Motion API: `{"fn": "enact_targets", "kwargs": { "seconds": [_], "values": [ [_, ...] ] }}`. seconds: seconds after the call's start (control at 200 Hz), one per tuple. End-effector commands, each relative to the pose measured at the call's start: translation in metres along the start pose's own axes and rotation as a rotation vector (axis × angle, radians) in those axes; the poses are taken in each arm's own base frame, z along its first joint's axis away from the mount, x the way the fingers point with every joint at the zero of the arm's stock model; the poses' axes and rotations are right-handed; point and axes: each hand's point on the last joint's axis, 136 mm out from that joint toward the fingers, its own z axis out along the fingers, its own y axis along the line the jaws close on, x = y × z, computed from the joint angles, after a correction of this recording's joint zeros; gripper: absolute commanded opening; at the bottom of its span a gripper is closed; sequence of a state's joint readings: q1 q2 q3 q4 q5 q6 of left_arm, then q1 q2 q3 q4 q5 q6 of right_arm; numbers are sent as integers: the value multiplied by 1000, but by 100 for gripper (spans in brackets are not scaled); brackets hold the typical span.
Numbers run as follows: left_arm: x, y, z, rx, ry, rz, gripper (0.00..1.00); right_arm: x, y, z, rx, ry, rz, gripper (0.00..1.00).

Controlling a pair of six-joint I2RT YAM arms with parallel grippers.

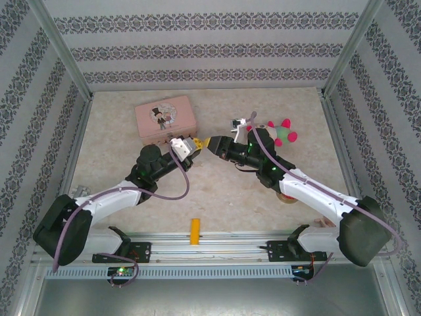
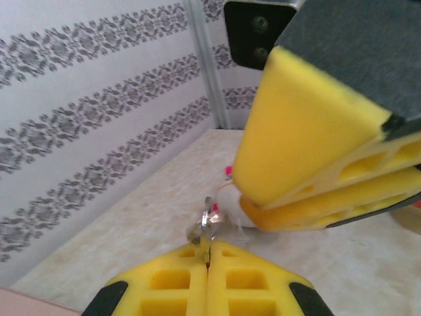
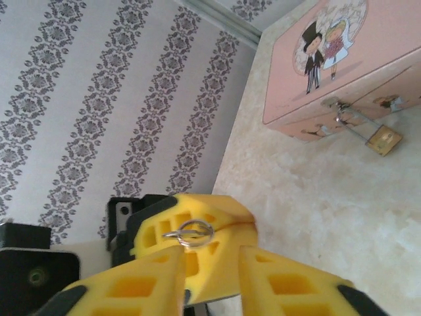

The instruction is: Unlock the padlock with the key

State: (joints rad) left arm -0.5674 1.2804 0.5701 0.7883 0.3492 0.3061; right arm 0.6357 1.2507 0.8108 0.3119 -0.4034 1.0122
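As the items lie from left to right on the beige table (image 1: 112, 158):

- Pink tin (image 1: 163, 117): rectangular, with a cartoon bride and groom on the lid, at the far left-centre.
- Padlock (image 3: 385, 139): tiny, with a brass-gold body and a thin silver shackle. It hangs from the hasp on the tin's front wall, its body down near the table.
- Left gripper (image 1: 196, 145): just in front of the tin, its yellow fingers (image 2: 164, 289) pressed together and pinching the key (image 2: 207, 222).
- Key: very small, silvery-grey metal, carrying a wire ring (image 3: 191, 232). It projects from the left fingertips; the blade is too small to make out.
- Right gripper (image 1: 212, 143): tip to tip with the left, its fingers (image 3: 289, 289) slightly spread and holding nothing.
- Plush toy (image 1: 276, 131): white, pink and green, beyond the right arm
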Motion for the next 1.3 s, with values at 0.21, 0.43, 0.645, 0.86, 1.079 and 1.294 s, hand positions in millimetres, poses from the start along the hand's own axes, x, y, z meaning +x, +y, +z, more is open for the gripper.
{"fn": "enact_targets", "kwargs": {
  "seconds": [0.21, 0.43, 0.645, 0.86, 1.079, 1.294],
  "values": [
    [-9, 11, -1, -89, 73, 258, 0, -11, 2, -29, 138, -51, 23, 33],
    [-8, 6, 0, -78, 82, 318, 0, -5, 14, -21, 186, 7, 56, 34],
    [-12, 3, 1, -66, 71, 362, 0, -1, 23, 1, 165, 89, 92, 38],
    [-11, 1, 2, -64, 75, 368, 0, 2, 21, 17, 162, 127, 108, 39],
    [-9, 1, 2, -68, 83, 378, 0, 3, 21, 21, 156, 138, 111, 34],
    [-7, 0, 3, -64, 88, 376, 0, 7, 16, 22, 162, 149, 117, 32]
  ]
}}
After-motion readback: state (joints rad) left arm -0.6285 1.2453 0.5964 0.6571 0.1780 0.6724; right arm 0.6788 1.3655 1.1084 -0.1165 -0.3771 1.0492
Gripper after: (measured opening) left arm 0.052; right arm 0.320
